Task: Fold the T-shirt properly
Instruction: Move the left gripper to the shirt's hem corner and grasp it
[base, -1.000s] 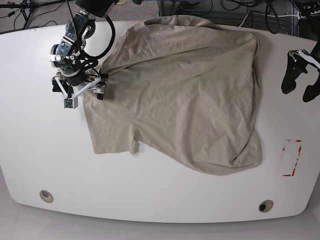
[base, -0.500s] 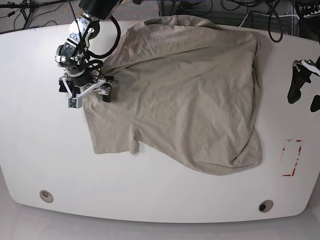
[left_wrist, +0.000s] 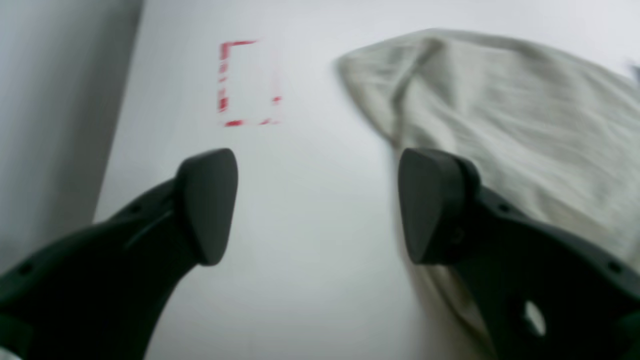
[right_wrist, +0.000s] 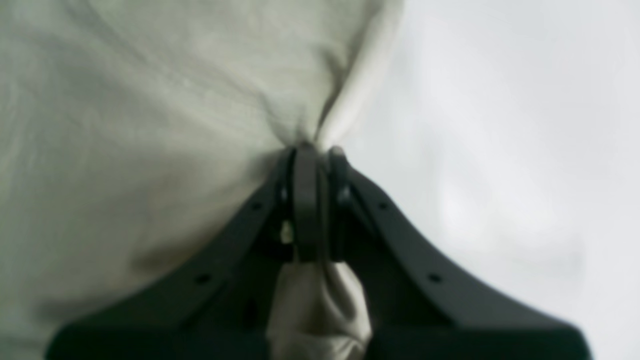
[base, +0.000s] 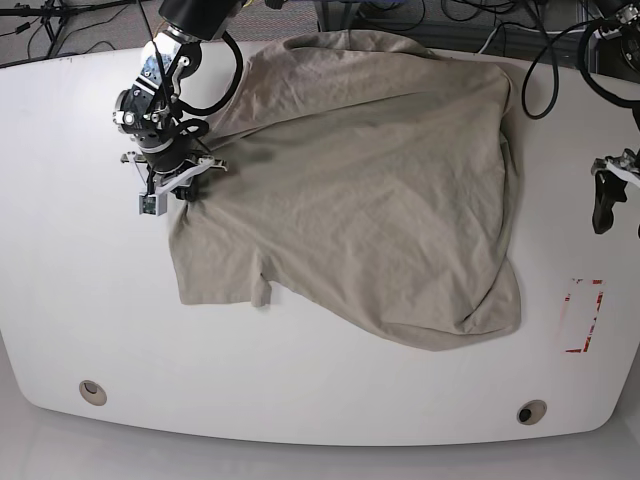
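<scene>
You have one T-shirt (base: 370, 190) on one table (base: 60, 300), right gripper (right_wrist: 310, 155) pinching its edge, left gripper (left_wrist: 315, 205) spread wide.

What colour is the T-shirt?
Plain beige-khaki, no print; the T-shirt shows best in the base view.

T-shirt (base: 370, 190) plain beige; table (base: 70, 300) white; marking (base: 584, 316) red; pincers black

The left hand (left_wrist: 317, 207) hangs spread over the white desk (left_wrist: 310, 280); T-shirt (left_wrist: 525, 130) at two o'clock, red marking (left_wrist: 245, 82) at eleven.
</scene>
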